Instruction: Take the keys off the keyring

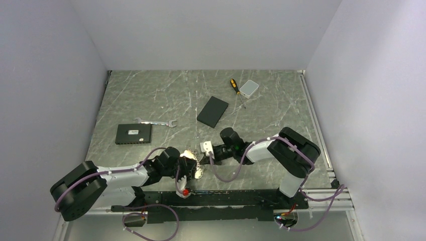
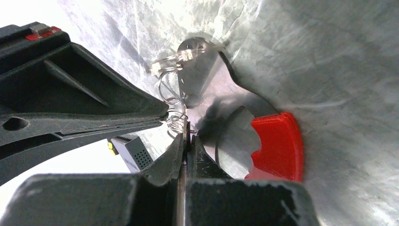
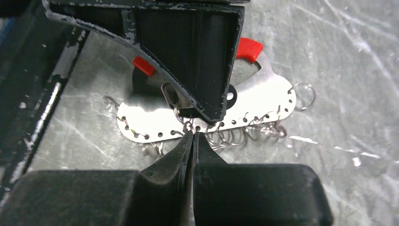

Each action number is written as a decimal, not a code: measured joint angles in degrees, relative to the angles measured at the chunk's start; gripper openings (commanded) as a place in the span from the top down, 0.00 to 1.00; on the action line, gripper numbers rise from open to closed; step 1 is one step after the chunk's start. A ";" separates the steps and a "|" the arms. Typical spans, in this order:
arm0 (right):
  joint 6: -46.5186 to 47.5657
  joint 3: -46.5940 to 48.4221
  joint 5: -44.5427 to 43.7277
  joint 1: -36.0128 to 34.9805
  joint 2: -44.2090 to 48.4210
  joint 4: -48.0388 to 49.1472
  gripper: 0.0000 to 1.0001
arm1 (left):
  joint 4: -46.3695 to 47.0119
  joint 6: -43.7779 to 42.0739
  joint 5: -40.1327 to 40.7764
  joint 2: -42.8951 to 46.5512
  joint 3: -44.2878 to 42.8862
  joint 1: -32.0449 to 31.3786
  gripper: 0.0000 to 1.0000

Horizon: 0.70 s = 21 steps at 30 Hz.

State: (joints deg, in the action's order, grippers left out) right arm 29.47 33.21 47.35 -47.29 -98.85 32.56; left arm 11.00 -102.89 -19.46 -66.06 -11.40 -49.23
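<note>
The keyring (image 3: 263, 96) lies on the marble table between both grippers. In the wrist views it shows as a silvery strip with holes along its edge, several wire rings and a red grip (image 2: 277, 143). In the top view it is a pale patch (image 1: 197, 172). My left gripper (image 2: 187, 136) is shut on its edge among the wire rings; it also shows from above (image 1: 190, 161). My right gripper (image 3: 194, 132) is shut on a wire ring at the strip's edge, close against the left fingers (image 3: 197, 52). A black key head (image 3: 230, 95) peeks from behind them. I cannot pick out the silvery key.
A silver wrench (image 1: 155, 122) and a black box (image 1: 133, 133) lie left of centre. A flat black pad (image 1: 212, 111), a yellow-handled screwdriver (image 1: 235, 86) and a small white box (image 1: 249, 88) lie farther back. Walls enclose the table on three sides.
</note>
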 measured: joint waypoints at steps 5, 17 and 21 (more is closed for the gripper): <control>8.70 0.00 -3.19 -1.68 0.42 -1.38 0.87 | -0.07 0.07 -0.33 -0.20 0.09 -0.09 1.00; 14.51 -0.61 -8.24 -1.14 2.01 -4.22 0.76 | -0.33 0.52 -0.48 -0.13 0.02 -0.09 1.00; 14.43 -0.81 -9.68 -0.85 2.03 -4.15 0.75 | -0.39 0.55 -0.70 -0.13 0.00 -0.09 1.00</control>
State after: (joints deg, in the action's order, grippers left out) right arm 43.90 32.40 37.67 -48.14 -96.82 28.40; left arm 10.61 -102.35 -20.16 -66.19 -11.40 -49.32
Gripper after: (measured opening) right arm 0.246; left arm 0.033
